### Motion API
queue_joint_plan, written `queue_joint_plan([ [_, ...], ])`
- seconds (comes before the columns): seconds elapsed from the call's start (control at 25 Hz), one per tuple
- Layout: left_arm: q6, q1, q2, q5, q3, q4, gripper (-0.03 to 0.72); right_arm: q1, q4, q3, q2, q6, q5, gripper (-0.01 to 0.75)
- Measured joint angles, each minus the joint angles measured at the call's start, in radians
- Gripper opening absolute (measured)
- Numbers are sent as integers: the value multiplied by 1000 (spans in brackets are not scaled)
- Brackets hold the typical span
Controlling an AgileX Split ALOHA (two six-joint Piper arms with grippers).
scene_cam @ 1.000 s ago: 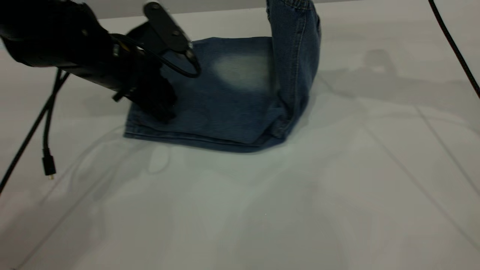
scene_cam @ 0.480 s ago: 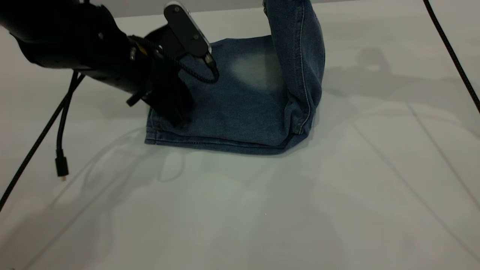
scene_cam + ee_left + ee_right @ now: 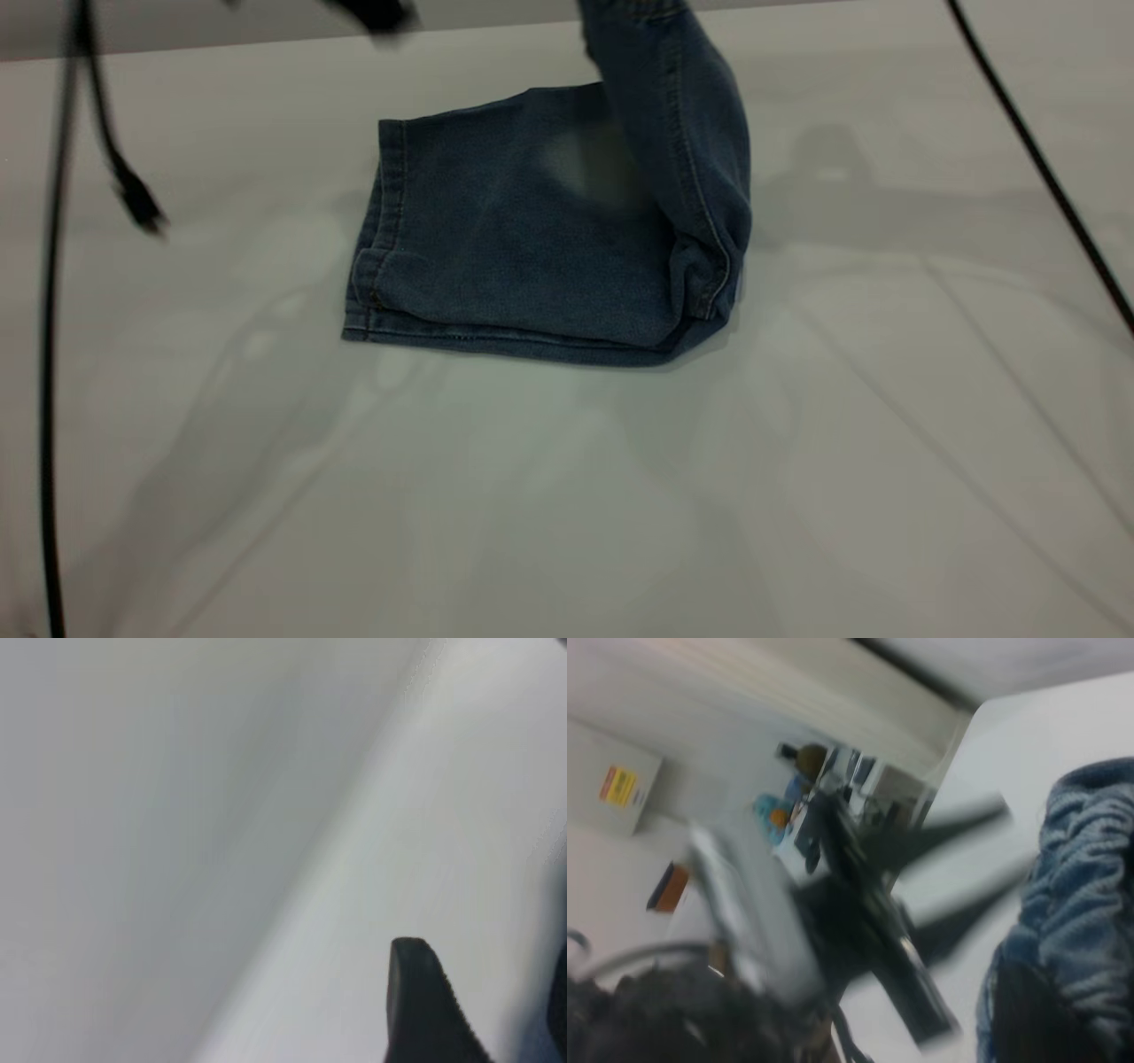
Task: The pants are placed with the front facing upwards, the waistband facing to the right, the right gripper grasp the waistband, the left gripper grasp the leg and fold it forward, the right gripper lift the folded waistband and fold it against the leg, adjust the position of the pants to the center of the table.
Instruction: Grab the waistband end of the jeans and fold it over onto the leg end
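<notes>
The blue denim pants (image 3: 532, 257) lie folded on the white table (image 3: 567, 496), leg hems at the left. Their right part rises steeply and leaves the top of the exterior view. In the right wrist view the ruffled waistband (image 3: 1085, 877) hangs bunched over my right gripper (image 3: 1029, 1017), which is shut on it; this gripper is above the exterior view's edge. My left gripper (image 3: 487, 1010) is open over bare table with nothing between its fingers (image 3: 416, 992). Only a blurred black piece of the left arm (image 3: 372, 12) shows at the exterior view's top.
A black cable with a plug (image 3: 133, 199) dangles at the left of the exterior view. Another black cable (image 3: 1036, 159) crosses the right side. The blurred left arm (image 3: 868, 904) shows in the right wrist view, beyond the waistband.
The left gripper has left the leg hem and risen up out of the exterior view. The lifted waistband part has leaned a little to the left over the legs.
</notes>
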Motion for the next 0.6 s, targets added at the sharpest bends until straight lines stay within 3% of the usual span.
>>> queue_joint_plan([
  [0.24, 103, 35, -243, -40, 0, -155, 323, 105, 1, -4, 4, -12, -126, 50],
  [0.6, 137, 33, -514, -65, 0, -155, 323, 305, 2, -11, 13, -103, -378, 50],
])
